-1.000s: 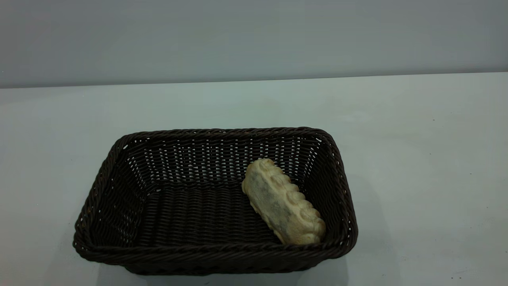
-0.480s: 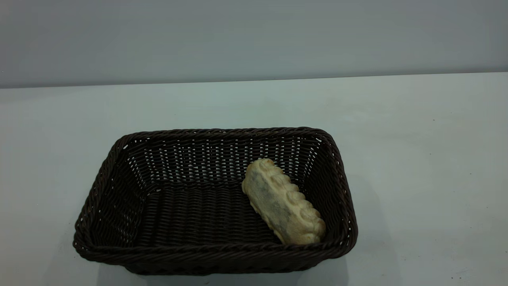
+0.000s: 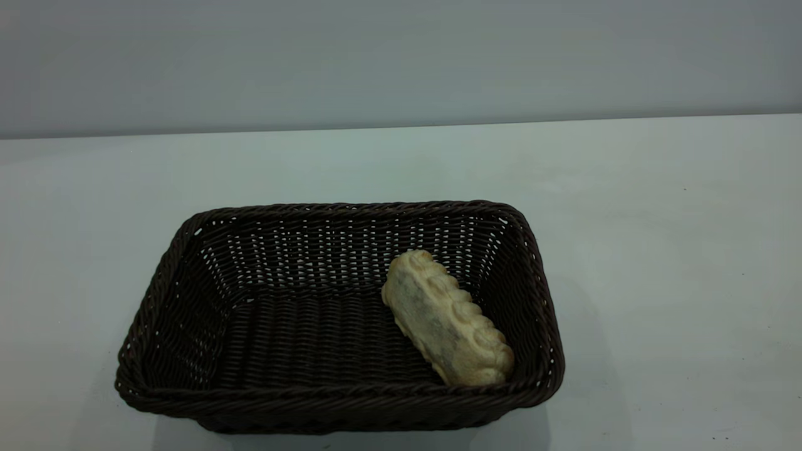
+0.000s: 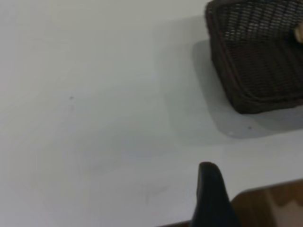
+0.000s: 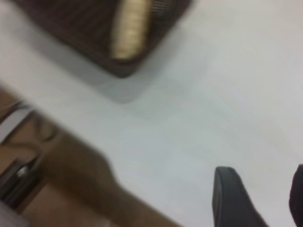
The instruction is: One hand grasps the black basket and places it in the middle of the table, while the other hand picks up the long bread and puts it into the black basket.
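The black basket (image 3: 188, 300) stands on the white table (image 3: 658, 250), at the middle front in the exterior view. The long bread (image 3: 446, 321) lies inside it against the right wall, pale smudged underside turned up. Neither gripper shows in the exterior view. In the left wrist view my left gripper (image 4: 211, 191) shows as a black part over the table's edge, well away from the basket (image 4: 255, 61). In the right wrist view my right gripper (image 5: 262, 189) is open and empty over bare table, away from the basket (image 5: 90, 33) and the bread (image 5: 130, 26).
A grey wall runs behind the table's far edge (image 3: 401, 125). The table's edge with a brown floor beyond it shows in the left wrist view (image 4: 270, 203) and the right wrist view (image 5: 71, 189).
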You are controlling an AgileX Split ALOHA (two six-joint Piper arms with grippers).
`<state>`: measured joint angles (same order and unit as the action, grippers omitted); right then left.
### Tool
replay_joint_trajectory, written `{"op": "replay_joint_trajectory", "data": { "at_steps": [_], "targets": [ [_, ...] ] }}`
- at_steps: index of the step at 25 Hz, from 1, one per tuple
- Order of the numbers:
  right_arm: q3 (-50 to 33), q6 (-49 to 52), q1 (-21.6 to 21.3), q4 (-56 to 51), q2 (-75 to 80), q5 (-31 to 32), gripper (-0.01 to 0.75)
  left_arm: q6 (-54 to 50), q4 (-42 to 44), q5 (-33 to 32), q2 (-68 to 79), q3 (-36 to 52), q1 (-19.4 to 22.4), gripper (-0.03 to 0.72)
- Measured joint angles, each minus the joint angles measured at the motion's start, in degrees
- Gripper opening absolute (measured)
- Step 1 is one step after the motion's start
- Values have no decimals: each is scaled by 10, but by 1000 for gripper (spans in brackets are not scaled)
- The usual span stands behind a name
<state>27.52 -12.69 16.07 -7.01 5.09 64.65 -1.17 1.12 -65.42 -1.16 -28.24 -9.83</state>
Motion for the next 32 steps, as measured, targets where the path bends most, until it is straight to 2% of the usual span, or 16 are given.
{"op": "replay_joint_trajectory", "data": {
  "at_steps": [3,6,17,32],
  "targets": [
    [0,0,-109,0,0,0,283,0,0,0,0,0,31,530],
    [0,0,-164,0,0,0,283,0,0,0,0,0,45,530],
    [0,0,-172,0,0,0,282,0,0,0,0,2,47,530],
    [0,0,-182,-2,0,0,282,1,0,0,0,2,69,530]
  ]
}}
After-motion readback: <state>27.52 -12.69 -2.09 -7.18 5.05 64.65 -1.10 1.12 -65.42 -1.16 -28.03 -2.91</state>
